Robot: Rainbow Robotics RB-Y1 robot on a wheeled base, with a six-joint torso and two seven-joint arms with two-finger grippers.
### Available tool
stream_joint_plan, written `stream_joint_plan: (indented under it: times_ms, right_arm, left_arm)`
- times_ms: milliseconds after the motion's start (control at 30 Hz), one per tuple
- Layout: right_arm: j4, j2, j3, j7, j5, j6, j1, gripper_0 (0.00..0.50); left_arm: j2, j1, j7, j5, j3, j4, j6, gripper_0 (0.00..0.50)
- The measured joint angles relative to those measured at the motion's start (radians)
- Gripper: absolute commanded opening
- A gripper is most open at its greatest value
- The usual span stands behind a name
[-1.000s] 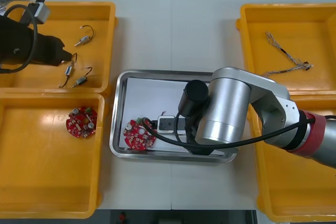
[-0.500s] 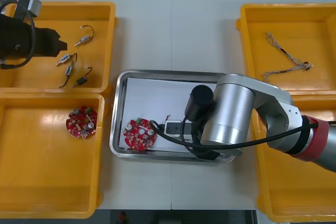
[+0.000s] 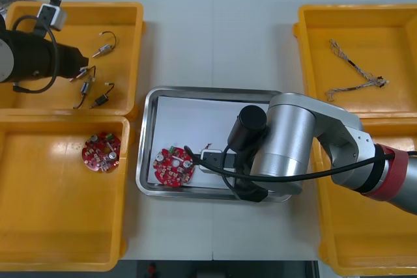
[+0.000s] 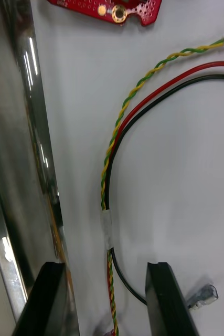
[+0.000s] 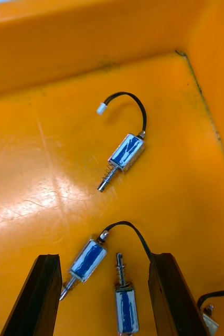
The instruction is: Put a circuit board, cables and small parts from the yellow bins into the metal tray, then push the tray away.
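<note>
While my right tool (image 4: 104,268) hangs open over the cables (image 4: 117,139), my open left tool (image 5: 105,258) must pinch a small metal part (image 5: 87,261).

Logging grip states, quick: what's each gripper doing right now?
Left gripper: open, above small metal parts in a yellow bin.
Right gripper: open, straddling the cables in the metal tray.
</note>
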Motion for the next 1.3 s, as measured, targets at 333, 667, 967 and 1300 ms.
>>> stream_joint_plan:
  times_ms: [333, 667, 967, 1300]
  right_arm:
    - [0.000, 0.000, -0.012, -0.001, 0.000, -0.013, 0.000, 0.500]
    - [-0.052, 0.012, -0.176, -0.001, -0.024, 0.148, 0.001, 0.500]
    - [-0.152, 0.024, -0.374, -0.008, -0.044, 0.354, 0.002, 0.500]
    - [-0.235, 0.024, -0.589, -0.043, -0.030, 0.364, 0.003, 0.500]
  left_arm:
    - [0.000, -0.001, 0.000, -0.029, -0.034, 0.041, -0.013, 0.481]
    - [-0.009, -0.001, 0.000, -0.092, -0.034, 0.061, -0.013, 0.468]
    - [-0.030, -0.001, 0.000, -0.109, -0.034, 0.072, -0.014, 0.435]
    - [-0.039, -0.001, 0.000, -0.117, -0.097, 0.124, -0.157, 0.435]
